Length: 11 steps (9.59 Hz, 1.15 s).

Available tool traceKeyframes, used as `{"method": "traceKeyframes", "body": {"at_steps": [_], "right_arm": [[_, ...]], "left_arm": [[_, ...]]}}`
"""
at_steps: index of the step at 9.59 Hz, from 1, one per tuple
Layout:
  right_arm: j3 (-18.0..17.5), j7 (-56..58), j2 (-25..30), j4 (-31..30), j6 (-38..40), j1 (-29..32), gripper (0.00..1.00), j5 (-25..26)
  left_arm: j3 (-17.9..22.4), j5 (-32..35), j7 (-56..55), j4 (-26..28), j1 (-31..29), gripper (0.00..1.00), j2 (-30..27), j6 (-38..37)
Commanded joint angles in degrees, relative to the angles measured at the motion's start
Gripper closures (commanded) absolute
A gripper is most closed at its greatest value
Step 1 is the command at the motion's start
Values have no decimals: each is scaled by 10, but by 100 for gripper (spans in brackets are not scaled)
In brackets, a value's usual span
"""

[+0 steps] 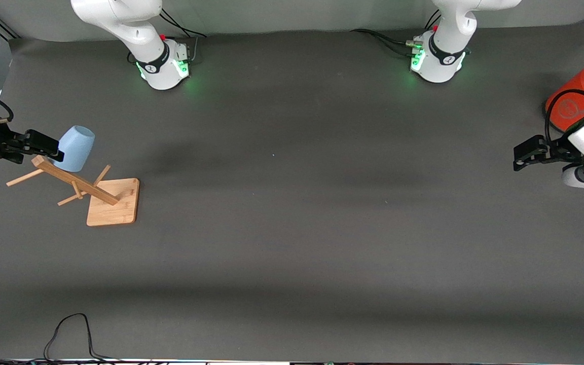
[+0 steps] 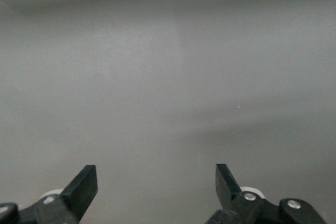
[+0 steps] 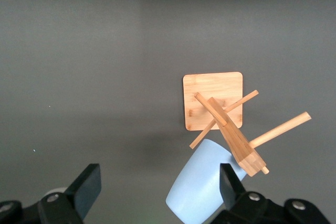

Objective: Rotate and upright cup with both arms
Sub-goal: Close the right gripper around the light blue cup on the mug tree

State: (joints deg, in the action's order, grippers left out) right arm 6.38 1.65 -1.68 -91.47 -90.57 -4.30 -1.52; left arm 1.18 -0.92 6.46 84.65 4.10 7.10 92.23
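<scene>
The cup (image 1: 75,147) hung mouth-tilted on one peg of a wooden rack (image 1: 85,188), at the right arm's end of the bench (image 1: 292,228); seen from the front camera it sat at about eleven o'clock from the rack's square base, raised off the bench rather than resting on it. That perch explained the task: the cup was parked at a slant with its closed bottom pointing up toward the arms' bases, so it would have to be lifted off, turned and set upright. The right end effector (image 1: 43,144) hovered just beside the cup's wider rim end, over the rack's top, its fingers spread wide and holding nothing; in the right wrist view one finger (image 3: 231,184) overlapped the cup (image 3: 202,190), though whether it touched could not be told. The placement suggested a line-up for a grasp not yet made. The left end effector (image 1: 527,152) waited over the bench at the left arm's end, jaws apart and empty, with an orange canister (image 1: 571,101) at about one o'clock from it, likely kept clear until a handover was needed.
</scene>
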Motion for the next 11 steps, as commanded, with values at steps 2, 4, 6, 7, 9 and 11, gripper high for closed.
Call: {"method": "traceKeyframes", "body": {"at_steps": [2,4,6,7,9,11], "right_arm": [[6,-13,0,1,4,-8,0,-4],[6,-13,-1,1,4,-8,0,-4],[6,-13,4,-12,3,-8,0,-3],[9,-13,12,-29,2,-6,0,-3],[29,-12,50,-71,0,-6,0,7],[32,-13,100,-106,0,-9,0,35]], "left_arm": [[0,-2,32,-15,-2,0,3,-21],[0,-9,29,-18,-5,0,5,-16],[0,-9,36,-19,-7,0,12,-12],[0,-6,36,-19,-6,0,19,-12],[0,-5,34,-61,-5,0,53,-20],[-2,-4,31,-93,-1,0,93,-25]]}}
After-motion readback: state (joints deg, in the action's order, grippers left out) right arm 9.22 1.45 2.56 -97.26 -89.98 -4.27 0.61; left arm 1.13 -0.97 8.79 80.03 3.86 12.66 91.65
